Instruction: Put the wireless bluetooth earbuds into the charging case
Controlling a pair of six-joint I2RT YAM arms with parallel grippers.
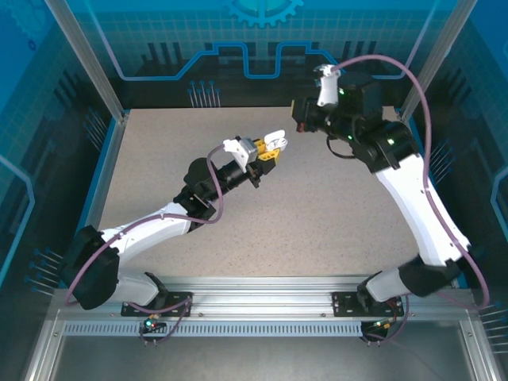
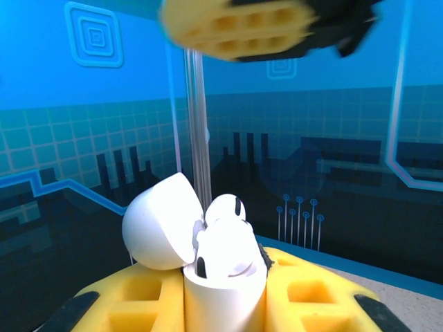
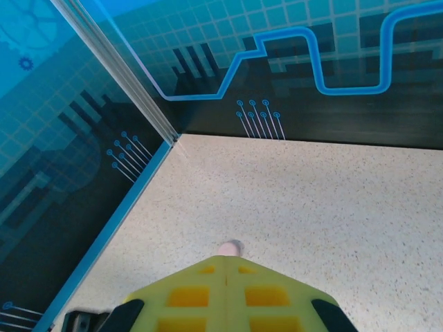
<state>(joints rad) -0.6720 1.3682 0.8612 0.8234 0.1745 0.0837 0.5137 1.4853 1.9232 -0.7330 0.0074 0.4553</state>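
A white charging case stands upright between the yellow fingers of my left gripper, which is shut on it. Its round lid is flipped open to the left. White earbuds sit in its mouth, one riding higher than the other. From above, the left gripper holds the case over the table's middle back. My right gripper hangs just right of it and above it. In the right wrist view the right gripper is shut, and a small pinkish spot shows just past its tips.
The speckled table is walled by blue panels. A metal corner post stands at the back left. The two arms face each other closely near the table's back centre.
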